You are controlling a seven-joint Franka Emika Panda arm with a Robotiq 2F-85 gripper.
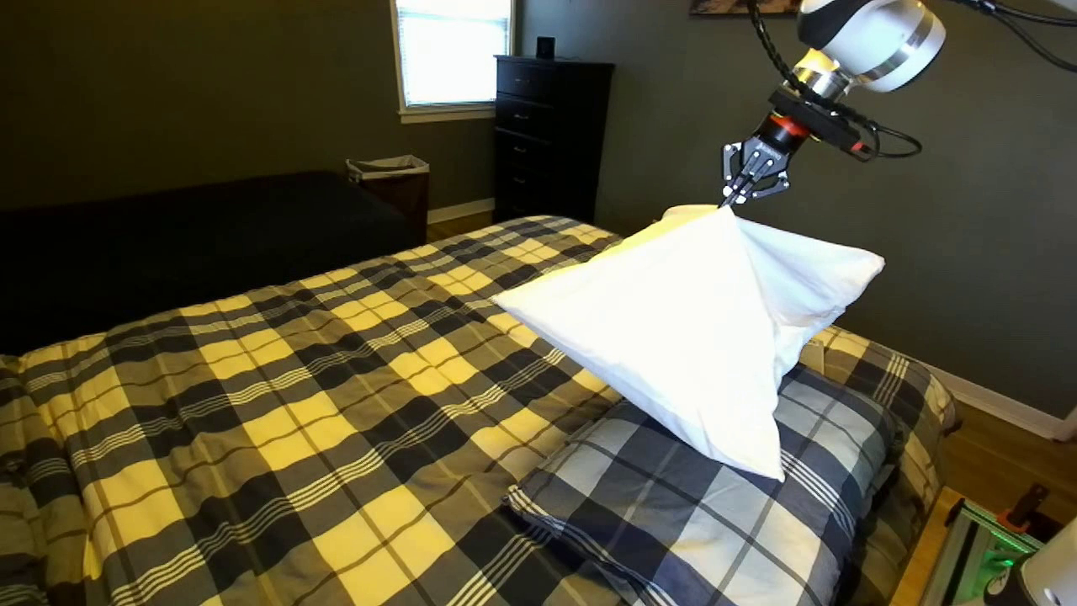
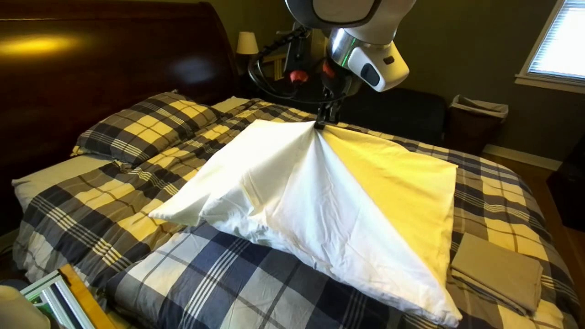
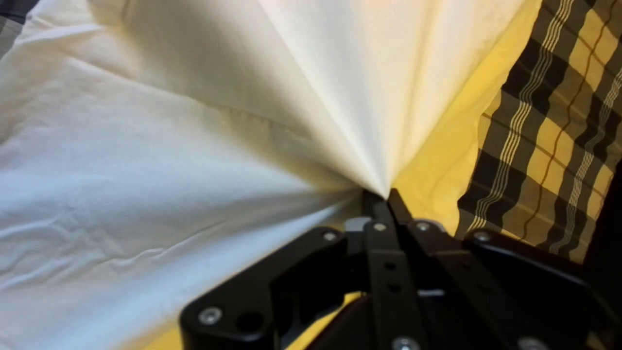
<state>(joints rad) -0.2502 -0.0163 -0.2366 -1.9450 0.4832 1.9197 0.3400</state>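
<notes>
Tool [image 3: 384, 198] pinching wht cloth [image 2: 315, 208], headboard [image 2: 114, 64] ext.-view only

A broad plaid-covered bed [image 1: 320, 404] dominated the room, a dark, glossy wooden headboard [image 2: 114, 73] at its head shining with yellow and paler reflections. Beyond the bed's foot stood a black dresser [image 1: 551, 126], and past the foot a white-framed window [image 1: 454, 55] let bright daylight through its blinds [image 2: 560, 50]. A lined hamper [image 2: 475, 123] stood off a foot corner of the bed; alongside the bed lay a long, low black shape [image 1: 202, 252], too dim to identify. A pale-shaded lamp [image 2: 247, 43] stood across the bed, near its head. Around the bed, grey-green walls [image 1: 968, 210] met wooden floor [image 1: 1001, 450] at white baseboards [image 2: 523, 157].
</notes>
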